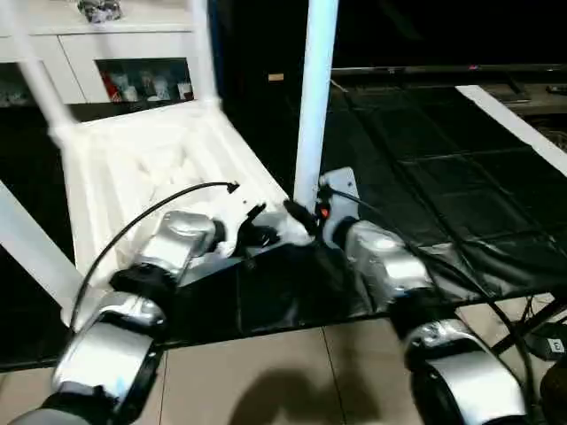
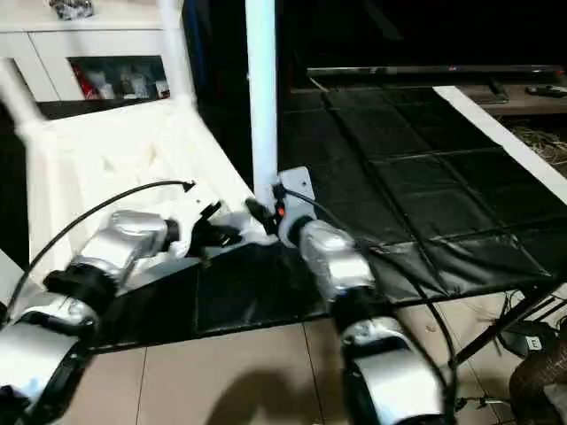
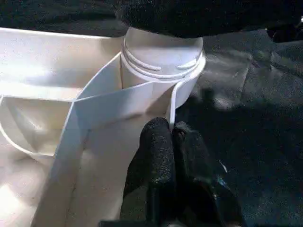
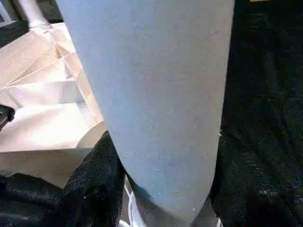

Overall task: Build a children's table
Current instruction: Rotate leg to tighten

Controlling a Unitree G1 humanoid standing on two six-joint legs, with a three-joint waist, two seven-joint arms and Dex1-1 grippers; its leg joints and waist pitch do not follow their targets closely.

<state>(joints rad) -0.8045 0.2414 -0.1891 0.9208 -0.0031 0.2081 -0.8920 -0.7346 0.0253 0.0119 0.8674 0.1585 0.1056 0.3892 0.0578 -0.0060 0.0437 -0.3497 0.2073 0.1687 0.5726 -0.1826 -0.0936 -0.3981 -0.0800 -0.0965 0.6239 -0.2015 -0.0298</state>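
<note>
Right pincer [image 1: 306, 217] grips a table leg [image 1: 314, 97] over black matting [image 1: 425, 177]; left pincer [image 3: 171, 137] closed on the white tabletop's thin rim.

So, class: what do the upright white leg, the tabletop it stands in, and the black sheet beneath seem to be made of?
Upright leg: probably plastic, smooth and matte, an even seamless tube. Tabletop: moulded plastic, judging by thin ribs and the round socket. Black sheet: looks like creased vinyl or coated fabric with a dull sheen.

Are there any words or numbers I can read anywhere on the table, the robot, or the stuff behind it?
None can be read.
The table top and the leg are plain white, no print.
The things with red patches behind the cabinet's glass door may carry labels, too blurred to read.
The small pale tag on the dark background: too small to read.
</note>
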